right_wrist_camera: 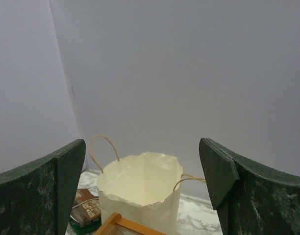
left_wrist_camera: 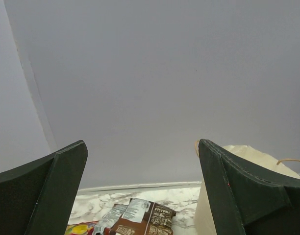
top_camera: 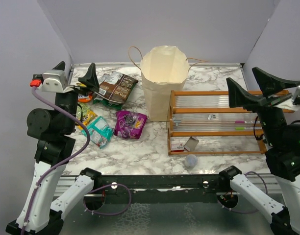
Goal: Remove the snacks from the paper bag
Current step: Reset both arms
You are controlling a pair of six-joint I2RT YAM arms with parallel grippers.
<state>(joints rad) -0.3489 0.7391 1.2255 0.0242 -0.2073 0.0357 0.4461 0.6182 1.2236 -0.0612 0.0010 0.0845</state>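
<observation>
Marble table [top_camera: 140, 152]: paper bag [top_camera: 162, 83] upright at back centre, mouth up
Loose snacks [top_camera: 130, 124] lie left of bag, nearest left gripper [top_camera: 75, 71]; right gripper [top_camera: 243, 77] raised right of bag; both spread wide, empty

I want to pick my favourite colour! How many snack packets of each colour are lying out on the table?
Purple packet: 1
Teal packet: 1
Dark brown packet: 1
Green packet: 1, mostly under the brown one
Red-orange-yellow packet: 1, partly hidden
Yellow packet: 1
Total: 6 that I can see
</observation>
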